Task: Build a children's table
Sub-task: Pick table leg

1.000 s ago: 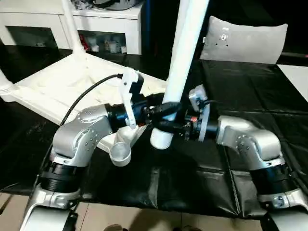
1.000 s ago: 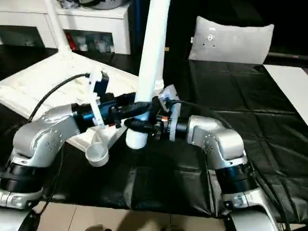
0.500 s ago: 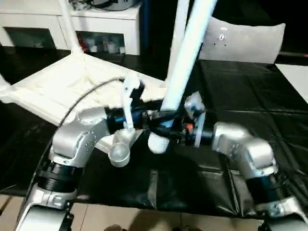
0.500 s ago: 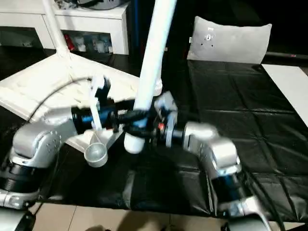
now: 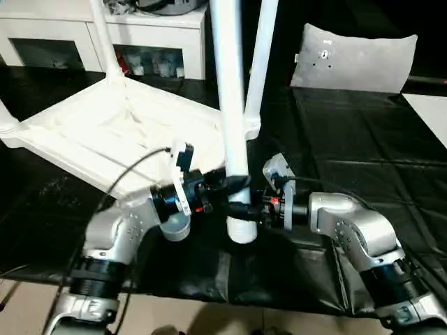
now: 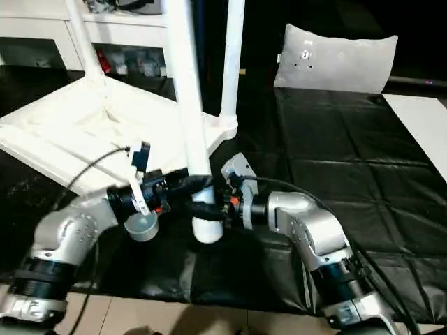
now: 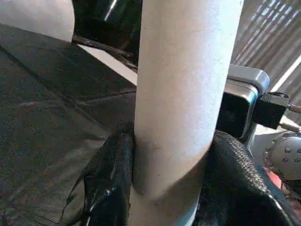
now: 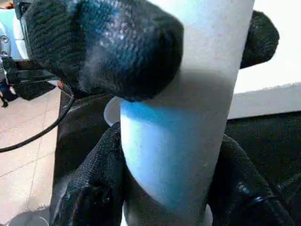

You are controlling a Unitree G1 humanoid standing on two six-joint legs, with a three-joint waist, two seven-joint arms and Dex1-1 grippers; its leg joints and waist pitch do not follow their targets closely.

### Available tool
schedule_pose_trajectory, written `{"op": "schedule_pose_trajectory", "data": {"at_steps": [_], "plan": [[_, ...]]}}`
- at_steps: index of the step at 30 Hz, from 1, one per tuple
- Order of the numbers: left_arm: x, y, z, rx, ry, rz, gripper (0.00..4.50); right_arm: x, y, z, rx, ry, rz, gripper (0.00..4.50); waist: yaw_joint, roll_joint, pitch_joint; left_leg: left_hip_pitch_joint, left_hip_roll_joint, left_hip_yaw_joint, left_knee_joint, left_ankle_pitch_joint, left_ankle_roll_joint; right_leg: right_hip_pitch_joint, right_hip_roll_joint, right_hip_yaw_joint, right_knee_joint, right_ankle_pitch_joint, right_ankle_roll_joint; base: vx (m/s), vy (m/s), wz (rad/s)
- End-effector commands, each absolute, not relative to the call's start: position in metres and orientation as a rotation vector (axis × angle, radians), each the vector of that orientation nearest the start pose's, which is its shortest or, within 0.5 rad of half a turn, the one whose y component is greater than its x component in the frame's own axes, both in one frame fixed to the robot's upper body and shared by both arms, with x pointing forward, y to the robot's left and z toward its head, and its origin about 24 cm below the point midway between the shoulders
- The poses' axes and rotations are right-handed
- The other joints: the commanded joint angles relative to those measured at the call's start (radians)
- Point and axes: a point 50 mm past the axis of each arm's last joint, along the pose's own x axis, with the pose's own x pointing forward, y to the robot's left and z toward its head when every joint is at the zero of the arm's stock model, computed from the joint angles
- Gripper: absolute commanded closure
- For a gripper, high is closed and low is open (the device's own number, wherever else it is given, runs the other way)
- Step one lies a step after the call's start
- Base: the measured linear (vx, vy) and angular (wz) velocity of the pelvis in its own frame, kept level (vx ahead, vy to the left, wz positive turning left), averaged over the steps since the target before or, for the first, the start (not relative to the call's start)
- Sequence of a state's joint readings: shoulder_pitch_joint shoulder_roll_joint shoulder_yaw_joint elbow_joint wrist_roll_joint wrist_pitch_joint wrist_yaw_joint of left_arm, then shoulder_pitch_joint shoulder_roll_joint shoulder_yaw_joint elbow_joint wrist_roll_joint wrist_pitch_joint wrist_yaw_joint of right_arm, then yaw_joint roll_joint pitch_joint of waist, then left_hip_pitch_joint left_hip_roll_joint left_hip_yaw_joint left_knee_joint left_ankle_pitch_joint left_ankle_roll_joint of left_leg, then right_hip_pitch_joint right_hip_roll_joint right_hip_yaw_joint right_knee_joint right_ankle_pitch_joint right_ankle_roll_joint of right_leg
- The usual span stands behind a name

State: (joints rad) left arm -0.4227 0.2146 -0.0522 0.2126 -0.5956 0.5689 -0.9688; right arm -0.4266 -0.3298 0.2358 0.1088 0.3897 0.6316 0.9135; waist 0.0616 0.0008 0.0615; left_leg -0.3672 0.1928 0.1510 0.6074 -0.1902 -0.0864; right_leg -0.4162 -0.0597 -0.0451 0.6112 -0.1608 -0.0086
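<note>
Left eye view: both grippers clamp one white leg (image 5: 234,139) near its lower end, left gripper (image 5: 227,187) just above right gripper (image 5: 241,209). The leg stands nearly upright over the black mat (image 5: 363,139). Silver forearms reach inward, elbows bent outward. Behind, the tabletop (image 5: 105,132) lies upside down.

Head pair overhead; wrists close on leg (image 7: 178,94)
</note>
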Motion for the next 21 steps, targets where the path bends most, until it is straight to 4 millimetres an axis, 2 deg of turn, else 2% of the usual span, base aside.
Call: {"op": "schedule_pose_trajectory", "data": {"at_steps": [1,5,9,13,15,16,18,21], "plan": [[0.289,0.102,0.077,-0.543,0.259,-1.242,1.9,0.296,-0.117,0.079,0.031,0.407,1.075,2.61,0.003,-0.001,-0.068,0.003,0.018,0.005,-0.076,-0.221,0.004,0.058,-0.058,0.034,-0.086,-0.377,-0.144,0.0,0.0,0.0],[0.288,0.099,0.08,-0.523,0.252,-1.266,1.9,0.297,-0.114,0.081,0.029,0.4,1.081,2.61,0.003,-0.003,-0.069,0.002,0.02,0.005,-0.076,-0.206,0.008,0.059,-0.059,0.034,-0.081,-0.341,-0.158,0.0,0.0,0.0],[0.284,0.094,0.082,-0.328,0.26,-1.339,1.9,0.298,-0.112,0.083,0.02,0.362,1.085,2.61,0.001,-0.001,-0.069,0.002,0.021,0.005,-0.076,-0.203,0.01,0.059,-0.059,0.036,-0.08,-0.323,-0.164,0.0,0.0,0.0],[0.277,0.089,0.086,-0.265,0.262,-1.408,1.9,0.296,-0.111,0.085,0.031,0.346,1.11,2.62,0.001,0.001,-0.068,0.003,0.023,0.005,-0.078,-0.209,0.005,0.059,-0.06,0.037,-0.078,-0.326,-0.163,0.0,0.0,0.0],[0.275,0.091,0.084,-0.239,0.268,-1.4,1.9,0.292,-0.112,0.085,0.013,0.344,1.127,2.62,0.003,0.0,-0.068,0.004,0.023,0.006,-0.077,-0.207,0.004,0.058,-0.06,0.038,-0.08,-0.332,-0.159,0.0,0.0,0.0],[0.274,0.091,0.082,-0.214,0.27,-1.39,1.9,0.29,-0.113,0.085,0.008,0.34,1.132,2.62,0.004,0.005,-0.067,0.004,0.023,0.005,-0.078,-0.212,0.004,0.057,-0.06,0.038,-0.081,-0.337,-0.158,0.0,0.0,0.0],[0.271,0.093,0.079,-0.166,0.274,-1.383,1.9,0.286,-0.114,0.085,0.0,0.327,1.141,2.62,0.002,-0.001,-0.067,0.002,0.022,0.006,-0.078,-0.219,0.003,0.059,-0.059,0.038,-0.083,-0.348,-0.152,0.0,0.0,0.0],[0.261,0.096,0.082,-0.128,0.25,-1.378,1.9,0.276,-0.118,0.084,-0.024,0.315,1.154,2.62,0.005,0.0,-0.068,0.002,0.027,0.003,-0.08,-0.221,0.001,0.061,-0.062,0.038,-0.08,-0.346,-0.148,0.0,0.0,0.0]]}}
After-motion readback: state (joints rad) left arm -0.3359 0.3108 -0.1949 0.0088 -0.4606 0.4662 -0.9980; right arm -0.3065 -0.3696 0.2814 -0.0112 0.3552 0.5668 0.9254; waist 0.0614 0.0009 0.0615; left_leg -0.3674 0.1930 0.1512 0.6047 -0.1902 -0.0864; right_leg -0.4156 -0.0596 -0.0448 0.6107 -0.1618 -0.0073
